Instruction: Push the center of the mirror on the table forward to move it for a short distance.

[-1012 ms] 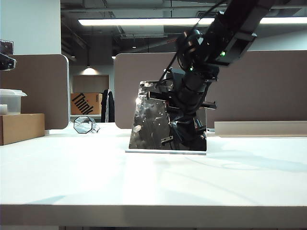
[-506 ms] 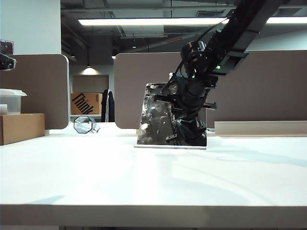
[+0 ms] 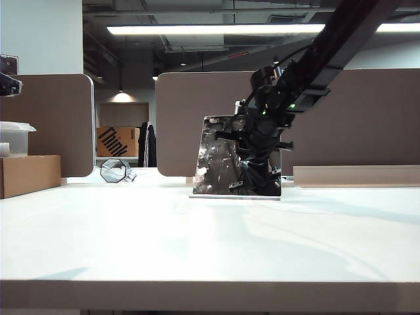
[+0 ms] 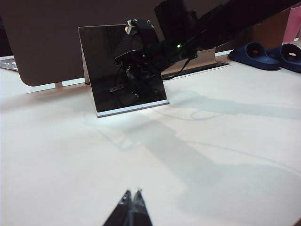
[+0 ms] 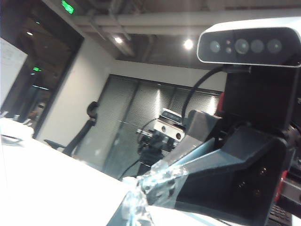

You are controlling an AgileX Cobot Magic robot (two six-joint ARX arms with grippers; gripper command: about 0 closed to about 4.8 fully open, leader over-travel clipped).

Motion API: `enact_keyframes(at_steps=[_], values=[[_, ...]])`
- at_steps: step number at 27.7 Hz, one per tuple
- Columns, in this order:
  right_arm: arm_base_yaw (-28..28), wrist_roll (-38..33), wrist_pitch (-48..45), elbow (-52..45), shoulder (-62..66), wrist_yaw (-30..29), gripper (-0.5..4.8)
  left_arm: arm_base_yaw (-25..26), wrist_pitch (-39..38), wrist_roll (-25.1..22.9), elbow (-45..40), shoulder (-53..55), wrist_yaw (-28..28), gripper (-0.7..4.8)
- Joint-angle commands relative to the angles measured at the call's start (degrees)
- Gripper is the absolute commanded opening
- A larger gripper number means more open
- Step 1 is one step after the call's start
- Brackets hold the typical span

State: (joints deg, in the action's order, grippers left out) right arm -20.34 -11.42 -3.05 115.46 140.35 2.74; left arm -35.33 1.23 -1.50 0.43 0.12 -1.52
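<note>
The mirror [image 3: 216,154] stands tilted on its thin white base plate [image 3: 233,195] in the middle of the white table [image 3: 197,249]. My right gripper [image 3: 254,161] reaches down from the upper right and presses on the middle of the dark face, fingers together with nothing held. In the left wrist view the mirror [image 4: 101,66] is far off, with the right arm against it. In the right wrist view the right gripper [image 5: 137,207] meets its own reflection in the glass. My left gripper [image 4: 132,192] hovers shut over bare table, well short of the mirror.
A small octagonal glassy object [image 3: 114,170] lies at the back left. A cardboard box [image 3: 29,175] carrying a clear plastic tub [image 3: 13,138] stands at the left edge. Brown partitions [image 3: 354,118] close off the back. Dark blue slippers [image 4: 263,48] lie on the table.
The mirror has slid away from the exterior camera and slightly right, looking smaller now. My right arm has stretched out with it, staying against the face. The left gripper has not visibly moved.
</note>
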Motion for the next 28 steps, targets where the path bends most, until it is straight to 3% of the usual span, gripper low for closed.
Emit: enact_keyframes(at_steps=[1,9,16,28], values=[[0.52,0.59,0.44,3.04,1.99,-0.13,-0.05,-0.02,0.52,-0.02,-0.07,0.04,0.26,-0.05],[1.75,0.76,1.11,8.63,5.46,-0.13,-0.05,0.83,0.52,-0.02,-0.07,0.04,0.28,-0.05],[2.16,1.03,0.85,8.94,5.51,-0.11,-0.05,7.96,0.52,-0.02,-0.07,0.04,0.24,-0.05],[0.68,0.74,7.76,8.90,-0.04,0.09,-0.05,7.82,0.55,-0.02,-0.04,0.04,0.24,-0.05]])
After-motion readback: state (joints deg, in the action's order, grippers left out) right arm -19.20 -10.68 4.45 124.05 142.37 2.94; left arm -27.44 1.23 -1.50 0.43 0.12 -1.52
